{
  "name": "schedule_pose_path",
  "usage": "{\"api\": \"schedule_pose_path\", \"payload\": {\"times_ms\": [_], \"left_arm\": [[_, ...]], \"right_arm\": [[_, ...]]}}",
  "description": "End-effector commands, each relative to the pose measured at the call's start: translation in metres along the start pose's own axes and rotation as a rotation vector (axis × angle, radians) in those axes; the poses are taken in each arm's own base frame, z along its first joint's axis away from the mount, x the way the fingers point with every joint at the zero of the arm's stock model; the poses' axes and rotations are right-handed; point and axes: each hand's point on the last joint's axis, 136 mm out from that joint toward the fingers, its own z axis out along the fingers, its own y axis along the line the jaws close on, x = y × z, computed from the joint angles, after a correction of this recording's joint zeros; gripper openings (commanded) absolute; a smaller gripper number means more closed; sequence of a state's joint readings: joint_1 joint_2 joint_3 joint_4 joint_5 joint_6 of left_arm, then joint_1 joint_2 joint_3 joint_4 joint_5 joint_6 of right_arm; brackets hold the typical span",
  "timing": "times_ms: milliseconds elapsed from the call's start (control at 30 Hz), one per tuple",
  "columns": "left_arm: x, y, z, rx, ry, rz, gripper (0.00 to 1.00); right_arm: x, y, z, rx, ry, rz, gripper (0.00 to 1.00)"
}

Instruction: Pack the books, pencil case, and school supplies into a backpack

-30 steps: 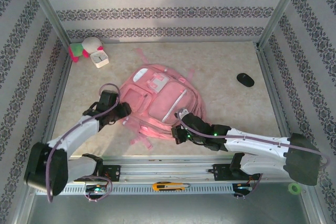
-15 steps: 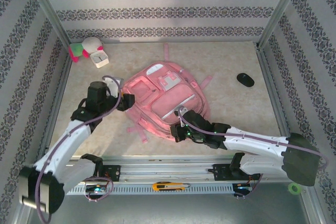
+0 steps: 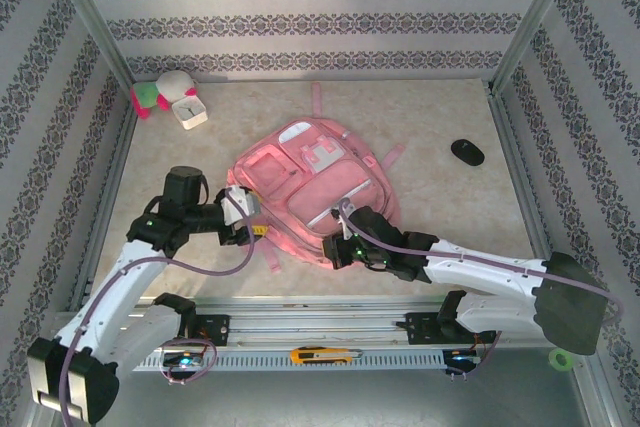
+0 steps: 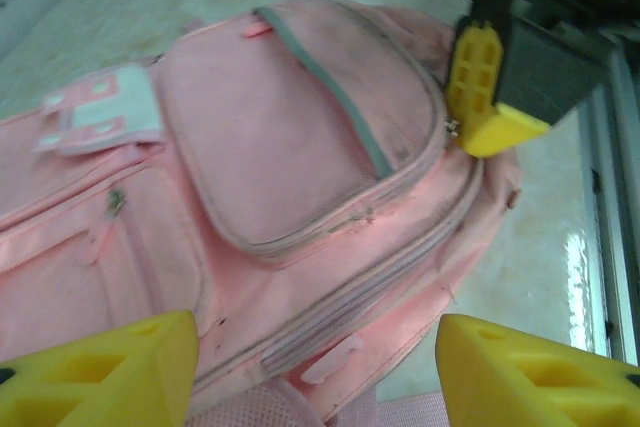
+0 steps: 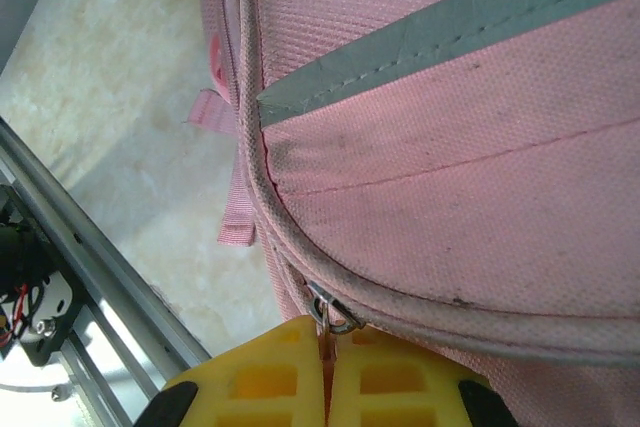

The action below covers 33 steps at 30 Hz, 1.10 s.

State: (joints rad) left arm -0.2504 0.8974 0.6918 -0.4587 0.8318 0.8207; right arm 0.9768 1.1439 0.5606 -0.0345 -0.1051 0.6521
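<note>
Right gripper [image 5: 325, 352] is pinching the backpack's [image 3: 310, 182] zip pull [image 5: 330, 315] at 6 o'clock, likely to run the zip; left gripper [image 4: 320, 372] is hovering spread at 9 o'clock, seemingly to brace

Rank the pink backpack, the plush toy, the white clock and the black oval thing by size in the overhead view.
1. Backpack, by far largest.
2. Plush toy.
3. White clock and black oval object look alike; unranked.
</note>
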Motion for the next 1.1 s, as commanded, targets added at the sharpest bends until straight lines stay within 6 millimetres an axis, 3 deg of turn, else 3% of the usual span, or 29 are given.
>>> {"api": "schedule_pose_path", "payload": {"times_ms": [0, 300, 467, 667, 833, 967, 1067], "left_arm": [[-0.018, -0.012, 0.006, 0.093, -0.066, 0.213, 0.63], [-0.018, -0.010, 0.045, 0.142, -0.022, 0.380, 0.67], [-0.028, -0.024, 0.063, 0.239, -0.023, 0.387, 0.68], [-0.030, -0.029, 0.091, 0.238, -0.007, 0.449, 0.68], [-0.026, -0.015, 0.115, 0.189, 0.024, 0.444, 0.68], [-0.017, -0.010, 0.134, 0.139, 0.003, 0.465, 0.61], [-0.013, -0.014, 0.140, 0.136, -0.010, 0.462, 0.49]], "right_arm": [[-0.017, 0.009, -0.007, -0.046, -0.067, 0.008, 0.00], [-0.019, 0.006, -0.009, -0.056, -0.067, 0.014, 0.00], [-0.018, 0.004, -0.009, -0.050, -0.062, 0.015, 0.00], [-0.018, 0.003, -0.009, -0.051, -0.059, 0.016, 0.00], [-0.019, 0.001, -0.010, -0.054, -0.055, 0.024, 0.00], [-0.020, 0.001, -0.011, -0.058, -0.049, 0.024, 0.00], [-0.019, -0.001, -0.013, -0.056, -0.046, 0.018, 0.00]]}}
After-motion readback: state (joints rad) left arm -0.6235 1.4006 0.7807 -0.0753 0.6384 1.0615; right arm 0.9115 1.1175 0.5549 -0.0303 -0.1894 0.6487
